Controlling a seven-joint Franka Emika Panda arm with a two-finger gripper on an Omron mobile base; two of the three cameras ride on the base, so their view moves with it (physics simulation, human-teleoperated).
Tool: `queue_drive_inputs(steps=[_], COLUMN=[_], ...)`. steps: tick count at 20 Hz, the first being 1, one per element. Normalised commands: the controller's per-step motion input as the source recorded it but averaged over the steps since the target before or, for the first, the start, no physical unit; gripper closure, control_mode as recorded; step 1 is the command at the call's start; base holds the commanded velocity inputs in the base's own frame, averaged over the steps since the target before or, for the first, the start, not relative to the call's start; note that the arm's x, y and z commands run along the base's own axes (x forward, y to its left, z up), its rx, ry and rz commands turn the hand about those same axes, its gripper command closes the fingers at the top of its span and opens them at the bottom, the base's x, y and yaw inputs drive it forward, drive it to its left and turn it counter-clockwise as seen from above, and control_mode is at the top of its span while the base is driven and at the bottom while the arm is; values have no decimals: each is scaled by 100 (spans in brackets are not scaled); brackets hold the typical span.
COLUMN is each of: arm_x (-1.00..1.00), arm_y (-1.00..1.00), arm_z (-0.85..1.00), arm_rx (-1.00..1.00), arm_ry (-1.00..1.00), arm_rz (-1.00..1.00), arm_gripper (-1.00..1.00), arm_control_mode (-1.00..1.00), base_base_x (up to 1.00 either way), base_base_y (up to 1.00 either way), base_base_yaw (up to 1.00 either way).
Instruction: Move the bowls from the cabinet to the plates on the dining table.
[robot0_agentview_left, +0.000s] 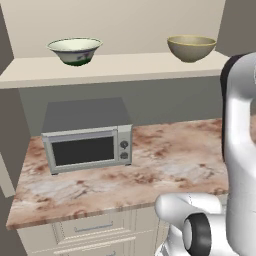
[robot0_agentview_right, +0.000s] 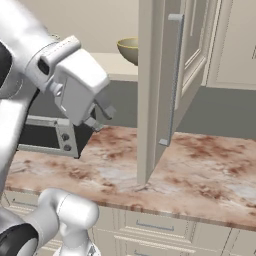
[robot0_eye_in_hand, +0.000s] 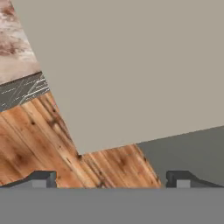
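Two bowls stand on the open cabinet's beige shelf (robot0_agentview_left: 110, 67). The wide cream-white bowl (robot0_agentview_left: 75, 51) with a green base is at the left. The olive-tan bowl (robot0_agentview_left: 191, 47) is at the right, half hidden behind the open door in the right base view (robot0_agentview_right: 128, 50). My gripper (robot0_agentview_right: 100, 117) hangs below shelf height, to the right of the microwave, well short of both bowls. Its fingertips (robot0_eye_in_hand: 41, 179) stand wide apart at the bottom of the hand view, open with nothing between them. The plates and the dining table are out of view.
A silver microwave (robot0_agentview_left: 87, 145) sits on the marbled counter (robot0_agentview_left: 160, 170) under the shelf. The cabinet door (robot0_agentview_right: 162, 85) with its grey bar handle (robot0_agentview_right: 175, 75) swings out over the counter, right of the gripper. Cream drawers run below the counter edge.
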Motion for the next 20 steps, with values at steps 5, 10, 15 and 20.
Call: queue_drive_inputs(steps=[5,10,15,20], arm_x=[-32,-35,-19,14], arm_y=[54,56,50,25], arm_z=[0,0,0,-4], arm_rx=[10,7,9,13], arm_ry=[-33,-25,-17,-6], arm_rz=[20,24,30,38], arm_gripper=[-100,-100,-100,-100], arm_control_mode=[-100,-100,-100,-100], base_base_x=[0,0,0,0], base_base_y=[0,0,0,0], base_base_yaw=[0,0,0,0])
